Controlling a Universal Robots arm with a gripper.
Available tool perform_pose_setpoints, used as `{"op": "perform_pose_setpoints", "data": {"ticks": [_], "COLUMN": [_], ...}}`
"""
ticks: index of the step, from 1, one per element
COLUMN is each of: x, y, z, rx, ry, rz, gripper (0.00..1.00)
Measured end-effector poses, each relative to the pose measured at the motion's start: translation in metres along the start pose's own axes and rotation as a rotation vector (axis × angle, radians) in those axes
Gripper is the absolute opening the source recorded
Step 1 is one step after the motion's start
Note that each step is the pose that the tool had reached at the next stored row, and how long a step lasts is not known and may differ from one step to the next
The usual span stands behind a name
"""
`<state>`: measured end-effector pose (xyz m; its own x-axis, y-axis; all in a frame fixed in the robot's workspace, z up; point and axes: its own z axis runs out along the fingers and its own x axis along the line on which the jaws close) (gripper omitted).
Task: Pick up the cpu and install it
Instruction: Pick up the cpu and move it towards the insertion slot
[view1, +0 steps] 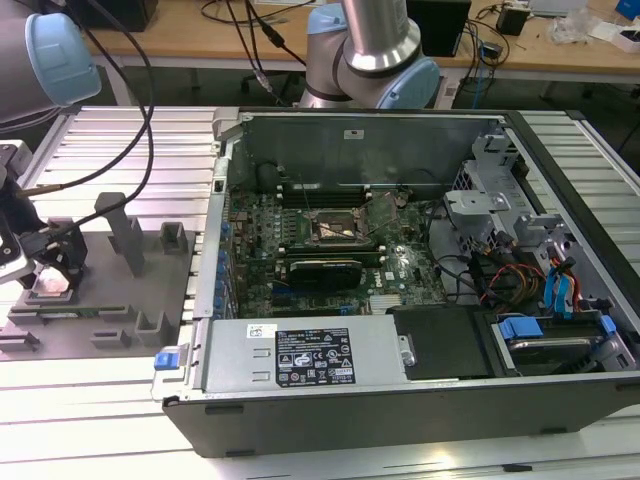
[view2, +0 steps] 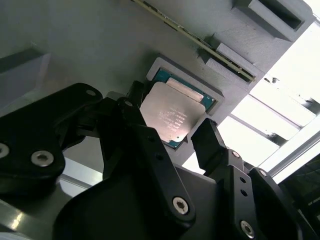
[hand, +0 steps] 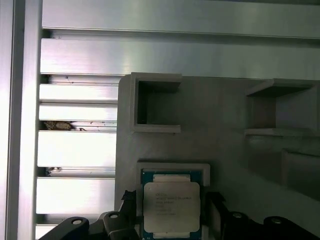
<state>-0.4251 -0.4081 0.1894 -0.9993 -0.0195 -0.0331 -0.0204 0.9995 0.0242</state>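
Second wrist view shows you the cpu (view2: 172, 117) lying flat in a shallow pocket near an edge of the grey fixture (view2: 90, 45), at the counter's (view1: 100, 400) end on the exterior view's left. The fingers (view2: 207, 142) stand spread, one on either side, gripping nothing. It is a thin square with a silvery lid and green rim. It is probably light, stiff, slick and fragile underneath, so take it by opposite side edges.

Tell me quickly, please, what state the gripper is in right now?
Gripper: open, straddling the cpu, which lies in its recess in the grey fixture.
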Motion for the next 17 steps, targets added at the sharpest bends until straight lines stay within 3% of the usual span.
{"op": "perform_pose_setpoints", "data": {"ticks": [9, 12, 17], "x": [-0.0001, -0.0001, -0.0002], "y": [0.0000, 0.0000, 0.0000], "z": [0.0000, 0.0000, 0.0000], "rx": [0.0000, 0.0000, 0.0000], "ry": [0.0001, 0.0001, 0.0001], "rz": [0.000, 0.000, 0.000], "gripper": [0.66, 0.55, 0.55]}}
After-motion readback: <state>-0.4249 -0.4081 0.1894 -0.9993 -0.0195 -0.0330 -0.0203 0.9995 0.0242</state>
